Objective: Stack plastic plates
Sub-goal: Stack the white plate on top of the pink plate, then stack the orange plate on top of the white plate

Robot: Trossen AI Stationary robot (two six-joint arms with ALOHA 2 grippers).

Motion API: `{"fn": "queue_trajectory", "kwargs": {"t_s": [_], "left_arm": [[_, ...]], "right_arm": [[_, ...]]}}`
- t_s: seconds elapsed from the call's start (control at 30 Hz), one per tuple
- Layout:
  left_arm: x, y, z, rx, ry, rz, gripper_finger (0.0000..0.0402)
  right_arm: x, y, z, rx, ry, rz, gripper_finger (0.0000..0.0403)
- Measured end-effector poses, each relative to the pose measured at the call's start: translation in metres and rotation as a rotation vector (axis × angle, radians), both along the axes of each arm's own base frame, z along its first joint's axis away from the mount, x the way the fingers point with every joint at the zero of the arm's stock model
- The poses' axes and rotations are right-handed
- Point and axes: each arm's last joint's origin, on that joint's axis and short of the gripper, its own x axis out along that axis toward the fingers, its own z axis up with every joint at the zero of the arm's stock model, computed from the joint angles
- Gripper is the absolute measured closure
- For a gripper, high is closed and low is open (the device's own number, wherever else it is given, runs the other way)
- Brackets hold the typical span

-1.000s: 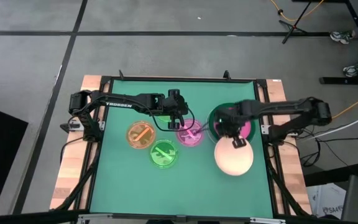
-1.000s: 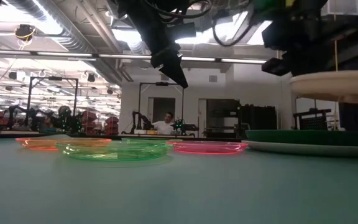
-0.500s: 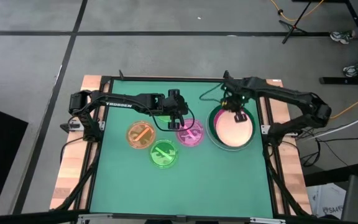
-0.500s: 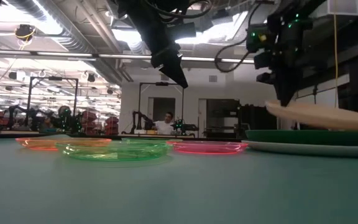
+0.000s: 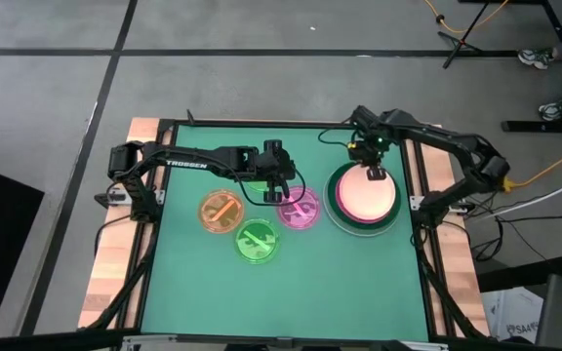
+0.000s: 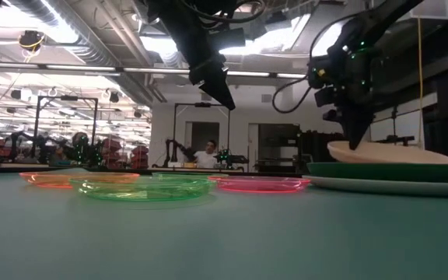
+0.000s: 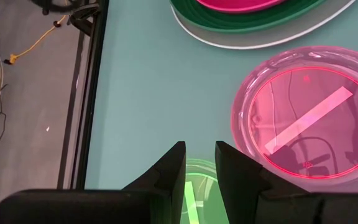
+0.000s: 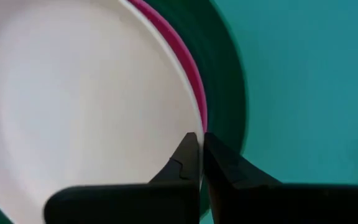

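high view: the cream plate (image 5: 365, 196) has just come down onto the pink and dark green plates (image 5: 389, 219) — right fingers (image 5: 371, 173) together on its rim; left fingers (image 5: 283, 196) slightly apart, empty.

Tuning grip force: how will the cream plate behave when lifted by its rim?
Probably stiff: the cream plate keeps its shape though the right gripper pinches only its edge. Likely light, being thin-walled. Smooth, glossy plastic, so it may slip or pivot in that narrow pinch, and slide on the pink plate beneath.
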Motion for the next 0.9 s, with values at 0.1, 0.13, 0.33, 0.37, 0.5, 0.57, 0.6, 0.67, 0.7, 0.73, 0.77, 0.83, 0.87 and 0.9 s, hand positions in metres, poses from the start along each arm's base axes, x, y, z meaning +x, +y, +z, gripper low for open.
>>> {"fn": "queue_trajectory", "kwargs": {"t_s": [0.1,0.13,0.33,0.37,0.5,0.57,0.6,0.67,0.7,0.73,0.77,0.83,0.87,0.9], "left_arm": [[0.0,0.0,0.0,-0.001,-0.001,0.0,0.0321],[0.0,0.0,0.0,-0.001,-0.001,0.001,0.0321],[0.0,0.0,0.0,-0.001,-0.001,0.001,0.0321],[0.0,0.0,0.0,-0.001,-0.001,0.001,0.0321],[0.0,0.0,0.0,-0.001,0.0,0.001,0.0321],[0.0,0.0,0.0,-0.001,-0.001,0.001,0.0321],[0.0,0.0,0.0,-0.001,-0.001,0.001,0.0321],[0.0,0.0,0.0,-0.001,-0.001,0.001,0.0321],[0.0,0.0,0.0,-0.001,-0.001,0.001,0.0321],[0.0,0.0,0.0,-0.001,-0.001,0.001,0.0321],[0.0,0.0,0.0,-0.001,-0.001,0.001,0.0321],[0.0,0.0,0.0,-0.001,-0.001,0.001,0.0321],[0.0,0.0,0.0,-0.001,-0.001,0.001,0.0321],[0.0,0.0,0.0,-0.001,-0.001,0.001,0.0321]], "right_arm": [[0.003,-0.002,-0.006,0.017,0.011,0.002,0.0403],[0.004,-0.003,-0.009,0.024,0.019,0.002,0.0403],[0.006,-0.006,-0.017,0.016,0.072,-0.003,0.0401],[0.005,-0.006,-0.017,0.014,0.075,-0.003,0.0399],[0.006,-0.006,-0.017,0.014,0.074,-0.003,0.0385],[0.006,-0.006,-0.017,0.014,0.074,-0.003,0.0374],[0.006,-0.006,-0.017,0.014,0.074,-0.003,0.0368],[0.006,-0.006,-0.017,0.014,0.074,-0.003,0.0355],[0.006,-0.006,-0.017,0.014,0.074,-0.003,0.035],[0.006,-0.006,-0.017,0.013,0.074,-0.003,0.0345],[0.006,-0.006,-0.017,0.011,0.075,-0.003,0.0341],[0.005,-0.006,-0.017,0.001,0.083,-0.005,0.0336],[0.005,-0.006,-0.017,0.0,0.085,-0.005,0.0335],[0.005,-0.007,-0.017,-0.001,0.084,-0.006,0.0335]]}}
